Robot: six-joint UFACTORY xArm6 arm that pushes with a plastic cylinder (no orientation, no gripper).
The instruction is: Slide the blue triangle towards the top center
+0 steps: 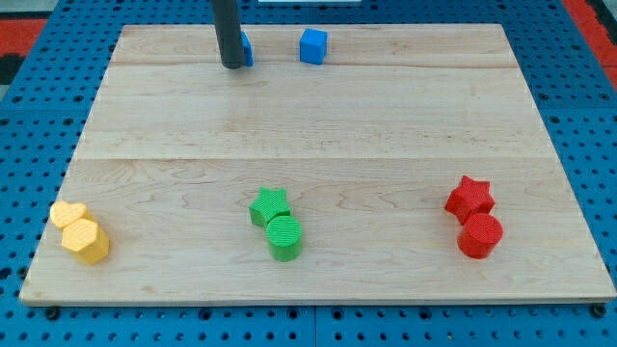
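Upper centre, a blue cube (pixel 312 45) sits right of my tip (pixel 232 66), which hides most of a blue block (pixel 247 50); no jaws exist.

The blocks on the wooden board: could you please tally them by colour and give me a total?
Blue: 2, the blue cube and the blue triangle, partly hidden behind my tip
Green: 2
Red: 2
Yellow: 2
Total: 8

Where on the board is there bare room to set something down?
The wide middle band, between the blue blocks at the top and the bottom pairs, is free. Crowded: my tip against the blue triangle; yellow, green, red pairs.
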